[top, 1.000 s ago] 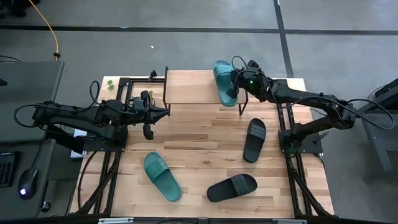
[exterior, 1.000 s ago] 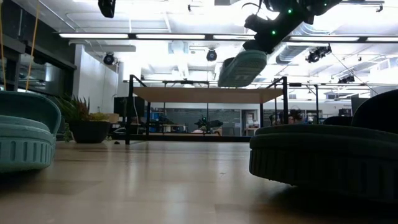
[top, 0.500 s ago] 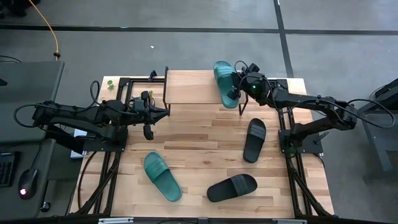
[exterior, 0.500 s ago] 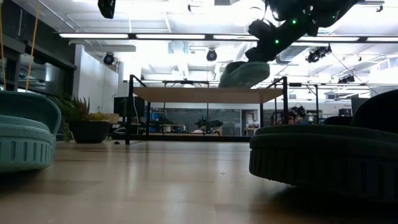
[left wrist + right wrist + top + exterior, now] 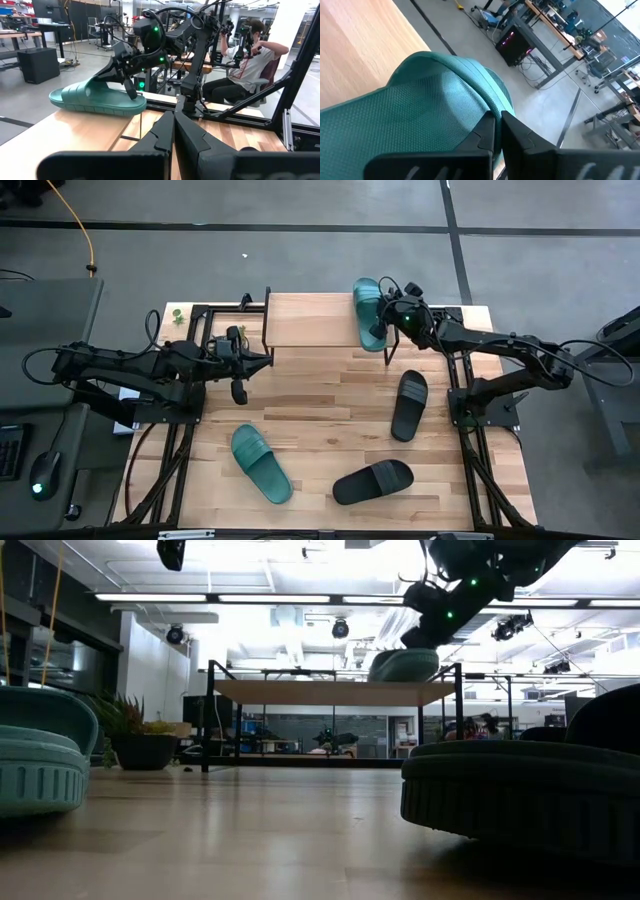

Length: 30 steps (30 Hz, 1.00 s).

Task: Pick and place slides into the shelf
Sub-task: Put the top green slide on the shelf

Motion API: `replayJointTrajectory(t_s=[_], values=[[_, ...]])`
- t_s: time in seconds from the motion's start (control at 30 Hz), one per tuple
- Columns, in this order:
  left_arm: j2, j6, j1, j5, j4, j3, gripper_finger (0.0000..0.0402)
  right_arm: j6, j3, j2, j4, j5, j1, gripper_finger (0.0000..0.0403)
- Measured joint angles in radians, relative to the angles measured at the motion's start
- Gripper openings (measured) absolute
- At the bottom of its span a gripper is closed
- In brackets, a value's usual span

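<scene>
A teal slide (image 5: 367, 312) lies lengthwise across the right end of the shelf (image 5: 308, 320), level on its plank top (image 5: 330, 692); its far end overhangs the plank's far edge. My right gripper (image 5: 384, 323) is shut on it, coming in from the right. The left wrist view shows the slide (image 5: 92, 100) flat on the plank. A second teal slide (image 5: 262, 464) and two black slides (image 5: 409, 404) (image 5: 373, 481) lie sole-down on the table. My left gripper (image 5: 266, 361) waits shut, left of the shelf. My right gripper pinches the teal slide's strap on its right side, at the strap's rear edge, between the two fingers (image 5: 131, 86). The fingers slant down from the table's right, across the slide. The slide sits level with its sole on the shelf top.
The shelf's left and middle top is bare wood. Black frame rails (image 5: 200, 330) run along both table sides. A potted plant (image 5: 135, 735) stands beyond the far left corner. A person (image 5: 240, 55) sits beyond the table's right side.
My right gripper has moved down and slightly toward the table's right, still shut on the teal slide. The slide, held tilted above the shelf a second ago, has levelled out and come down onto the right end of the plank top.
</scene>
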Motion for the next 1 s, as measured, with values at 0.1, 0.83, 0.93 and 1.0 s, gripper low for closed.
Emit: replayJointTrajectory(t_s=[0.1, 0.83, 0.93, 1.0], values=[[0.0, 0.0, 0.0, 0.0, 0.0, 0.0, 0.0003, 0.0, 0.0, 0.0, -0.02, 0.011, 0.0, 0.0], [0.0, -0.002, 0.0, -0.002, 0.0, 0.0, 0.0003, 0.001, -0.001, -0.062, -0.15, -0.009, -0.023, 0.0], [0.0, -0.002, 0.0, -0.002, 0.0, 0.0, 0.0003, 0.014, -0.001, -0.062, -0.166, -0.01, -0.024, 0.0], [0.0, -0.002, 0.0, -0.002, 0.0, 0.0, 0.0003, 0.021, -0.001, -0.062, -0.166, -0.009, -0.024, 0.0]])
